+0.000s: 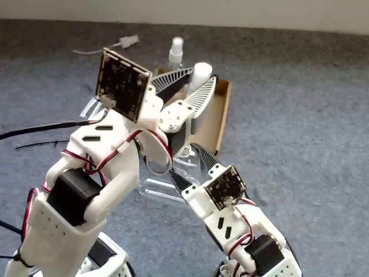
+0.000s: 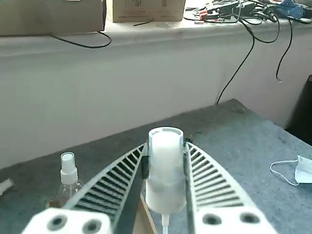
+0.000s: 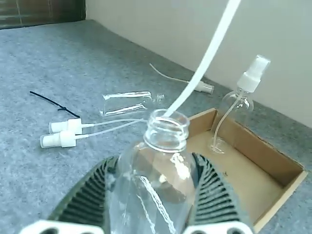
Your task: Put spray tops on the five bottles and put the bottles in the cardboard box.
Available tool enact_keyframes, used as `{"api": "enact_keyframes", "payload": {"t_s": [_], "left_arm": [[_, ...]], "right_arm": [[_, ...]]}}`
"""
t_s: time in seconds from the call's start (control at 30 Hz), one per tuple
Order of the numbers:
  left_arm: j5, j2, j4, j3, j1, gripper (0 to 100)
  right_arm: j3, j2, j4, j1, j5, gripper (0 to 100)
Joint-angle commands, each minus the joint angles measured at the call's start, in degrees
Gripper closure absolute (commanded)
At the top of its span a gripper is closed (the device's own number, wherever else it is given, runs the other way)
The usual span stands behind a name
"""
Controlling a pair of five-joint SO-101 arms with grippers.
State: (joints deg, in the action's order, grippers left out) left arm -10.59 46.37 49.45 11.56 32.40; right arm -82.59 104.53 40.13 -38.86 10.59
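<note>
My left gripper [image 1: 202,75] [image 2: 166,146] is shut on a white spray top [image 1: 201,70] [image 2: 165,170], held head-up above the cardboard box [image 1: 214,118]. Its long white tube [image 3: 209,48] slants down into the open neck of a clear bottle [image 3: 156,180] [image 1: 183,164]. My right gripper [image 1: 183,160] [image 3: 155,163] is shut on that bottle's body, holding it upright just in front of the box [image 3: 253,165]. A capped bottle [image 1: 176,52] [image 2: 68,178] [image 3: 235,105] stands at the box's far end.
On the carpet lie uncapped clear bottles [image 3: 129,103] [image 1: 92,107], two loose spray tops [image 3: 63,132], a third spray top [image 1: 128,41] [image 3: 204,87] by the wall, and a black zip tie [image 3: 48,103]. A face mask [image 2: 297,170] lies farther off.
</note>
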Motion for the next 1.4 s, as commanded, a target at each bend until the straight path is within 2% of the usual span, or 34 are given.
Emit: {"api": "enact_keyframes", "payload": {"t_s": [0.0, 0.23, 0.43, 0.67, 0.77, 0.93, 1.37], "left_arm": [[-0.9, 1.7, -1.0, -0.6, 0.9, 92], [-1.4, 1.5, -1.0, -5.1, 0.9, 92], [-9.1, 1.5, -1.1, -6.5, 1.0, 92], [-8.0, 1.9, -1.0, -3.2, 0.0, 92], [-4.9, 1.9, -1.8, -3.6, -2.1, 92], [-4.6, 1.9, -2.5, -5.8, -4.4, 92], [-4.8, 1.9, -2.6, -0.7, -1.9, 92]], "right_arm": [[0.4, 0.7, -1.4, 0.7, -0.5, 99.5], [0.4, 0.7, -1.4, 0.7, -0.5, 99.5], [0.4, 0.7, -1.4, 0.7, -0.5, 99.5], [0.4, 0.7, -1.3, 0.7, -0.5, 99.5], [0.4, 0.7, -1.3, 0.7, -0.5, 99.5], [0.4, 0.7, -1.3, 0.7, -0.5, 99.5], [0.4, 0.7, -1.3, 0.7, -0.5, 99.5]]}}
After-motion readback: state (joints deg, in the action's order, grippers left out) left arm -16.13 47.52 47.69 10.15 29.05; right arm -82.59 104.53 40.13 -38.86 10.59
